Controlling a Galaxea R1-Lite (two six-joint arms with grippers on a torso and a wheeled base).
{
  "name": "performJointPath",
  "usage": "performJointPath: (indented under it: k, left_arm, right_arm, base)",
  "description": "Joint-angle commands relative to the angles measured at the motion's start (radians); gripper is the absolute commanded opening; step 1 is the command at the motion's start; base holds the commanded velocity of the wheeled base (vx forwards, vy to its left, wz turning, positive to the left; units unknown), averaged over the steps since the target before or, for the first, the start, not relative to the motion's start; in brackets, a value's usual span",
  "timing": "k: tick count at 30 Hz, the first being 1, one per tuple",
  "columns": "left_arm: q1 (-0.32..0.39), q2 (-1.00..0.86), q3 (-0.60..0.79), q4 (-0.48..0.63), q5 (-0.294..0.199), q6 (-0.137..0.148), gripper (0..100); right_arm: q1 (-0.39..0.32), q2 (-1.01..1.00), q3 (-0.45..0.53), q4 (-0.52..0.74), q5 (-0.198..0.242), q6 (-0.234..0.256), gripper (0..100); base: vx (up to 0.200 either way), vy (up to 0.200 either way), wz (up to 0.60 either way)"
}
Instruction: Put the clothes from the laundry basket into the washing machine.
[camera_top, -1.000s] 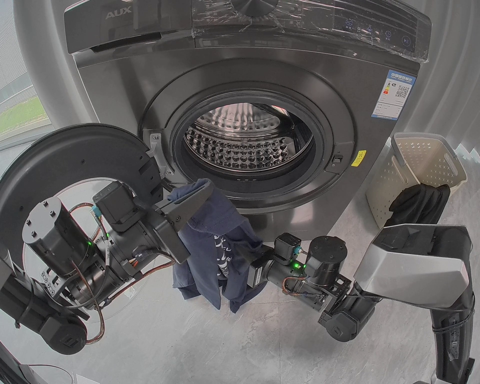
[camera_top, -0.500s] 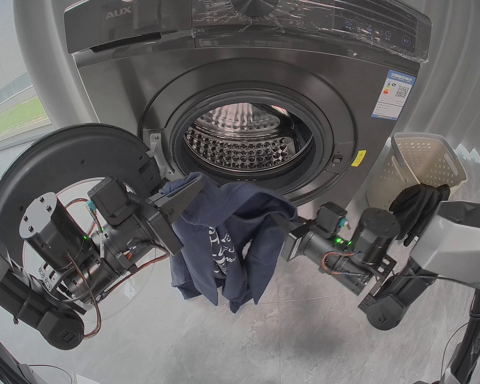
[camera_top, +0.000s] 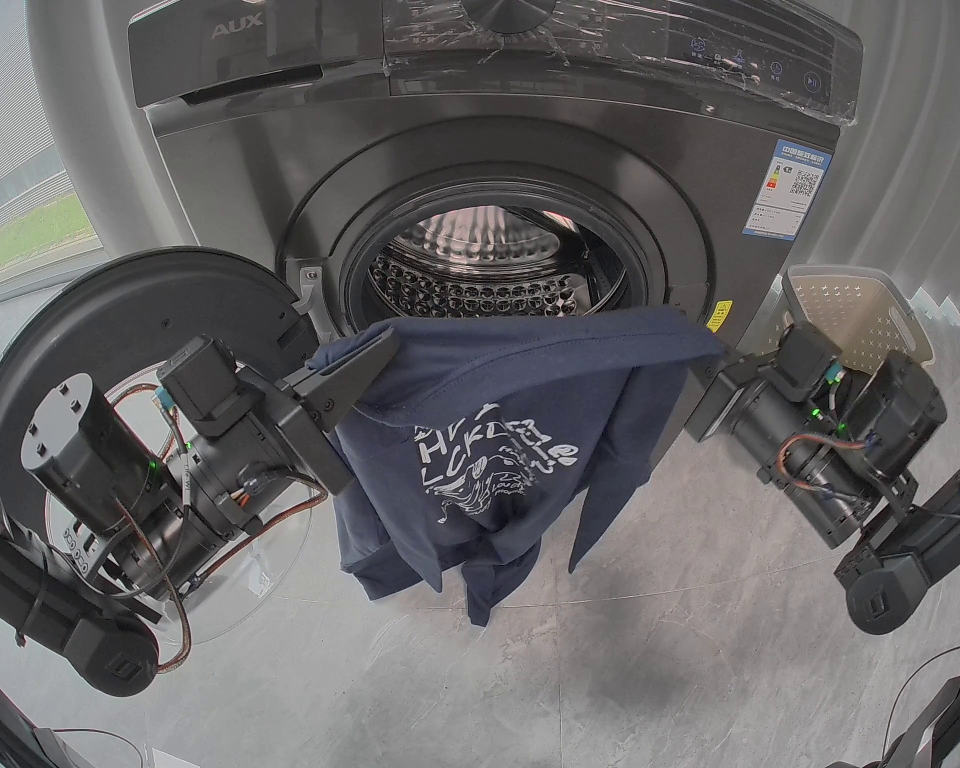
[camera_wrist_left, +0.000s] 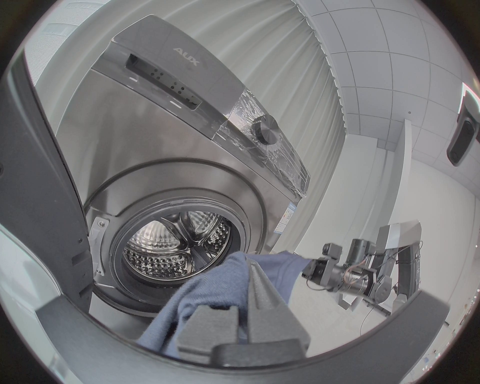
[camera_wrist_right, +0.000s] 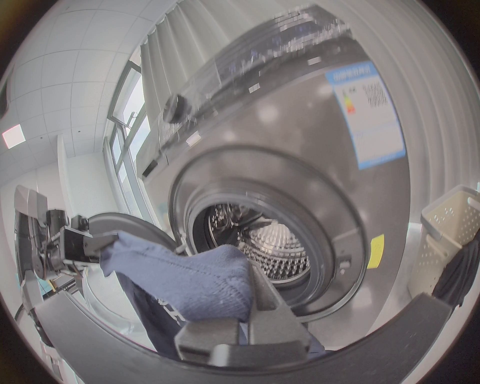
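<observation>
A navy t-shirt (camera_top: 500, 420) with white print hangs spread out in front of the washing machine's open drum (camera_top: 490, 265). My left gripper (camera_top: 365, 365) is shut on the shirt's left end, and my right gripper (camera_top: 712, 362) is shut on its right end. The shirt's top edge runs taut between them at the height of the drum's lower rim. In the left wrist view the blue cloth (camera_wrist_left: 220, 290) is pinched in my own fingers, with the drum (camera_wrist_left: 172, 240) beyond. The right wrist view has the cloth (camera_wrist_right: 200, 287) bunched at my fingers before the drum (camera_wrist_right: 260, 250).
The washer door (camera_top: 130, 320) stands swung open at the left, behind my left arm. A cream laundry basket (camera_top: 855, 310) leans against the machine at the right, with a dark garment (camera_wrist_right: 460, 272) draped over its rim. Grey tiled floor (camera_top: 600, 670) lies below.
My right gripper has swung up and far to the right with the shirt's end, stretching the bunched shirt out flat. The left gripper has risen slightly.
</observation>
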Motion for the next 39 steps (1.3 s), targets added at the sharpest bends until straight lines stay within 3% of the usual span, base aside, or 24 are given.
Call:
performJointPath:
  k: [1, 5, 18, 30, 39]
  left_arm:
    - [0.007, -0.010, 0.005, 0.001, 0.000, 0.027, 0]
    - [0.005, -0.007, 0.009, 0.003, 0.008, 0.050, 0]
    - [0.007, -0.010, -0.047, 0.001, 0.034, 0.050, 0]
    - [0.034, -0.007, -0.058, 0.001, 0.046, 0.048, 0]
    - [0.034, -0.005, -0.058, 0.001, 0.046, 0.048, 0]
  right_arm:
    - [-0.015, -0.106, -0.014, 0.002, -0.001, -0.003, 0]
    - [-0.029, -0.149, -0.031, 0.007, -0.001, -0.005, 0]
    - [-0.033, -0.191, -0.068, 0.019, -0.003, -0.012, 0]
    - [-0.091, -0.186, -0.022, 0.050, 0.002, -0.012, 0]
    - [-0.091, -0.188, -0.020, 0.050, 0.003, -0.012, 0]
  base:
    - [0.000, 0.000, 0.00]
    - [0.000, 0.000, 0.00]
    - [0.000, 0.000, 0.00]
    - [0.000, 0.000, 0.00]
    - [0.000, 0.000, 0.00]
